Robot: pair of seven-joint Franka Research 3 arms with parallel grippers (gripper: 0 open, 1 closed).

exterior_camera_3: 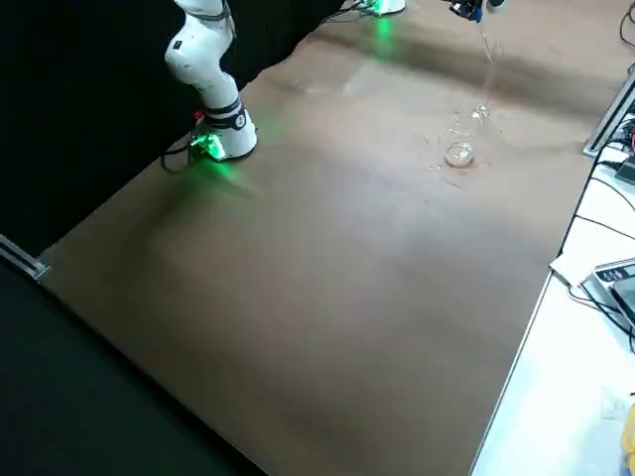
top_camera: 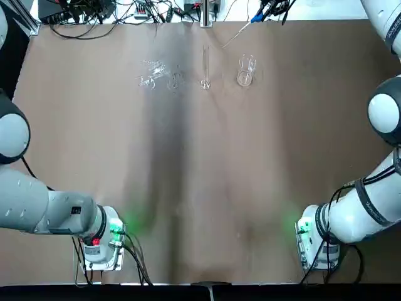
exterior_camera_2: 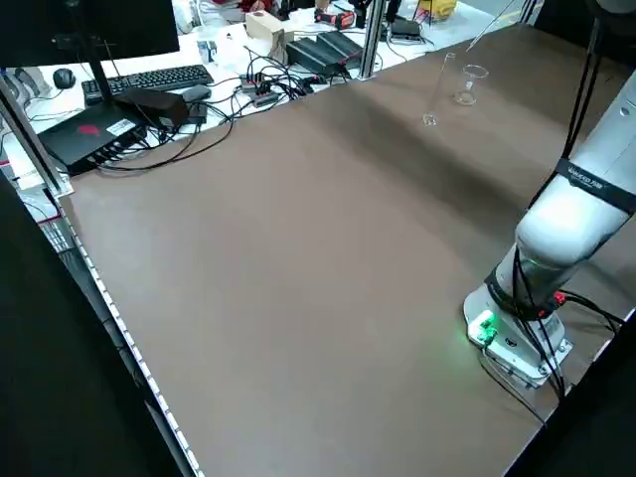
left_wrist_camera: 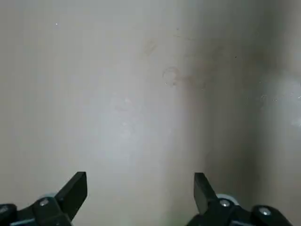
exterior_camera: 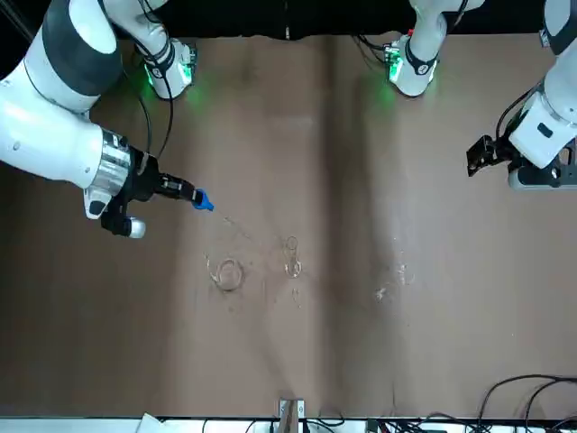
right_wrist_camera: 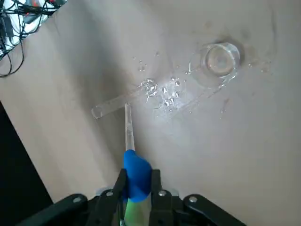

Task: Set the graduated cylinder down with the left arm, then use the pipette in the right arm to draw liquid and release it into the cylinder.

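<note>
1. Left end effector [left_wrist_camera: 140,182] spread, empty; graduated cylinder [top_camera: 206,83] upright on counter [top_camera: 250,163]; beaker [top_camera: 244,76] at its 3 o'clock, top view;
2. Right end effector [right_wrist_camera: 139,176] clamps pipette [right_wrist_camera: 138,176] bulb; mistimed squeeze could spill; low tip could topple 1 cylinder.

The arms [top_camera: 50,204] [top_camera: 366,207] are built of white, rounded links, joined by dark grey bands and capped with white discs. Black cables are strapped along them. White bases are lit green; one red button is seen. Black fingers [left_wrist_camera: 73,193] [right_wrist_camera: 156,193] are fixed beside silver screws.
</note>
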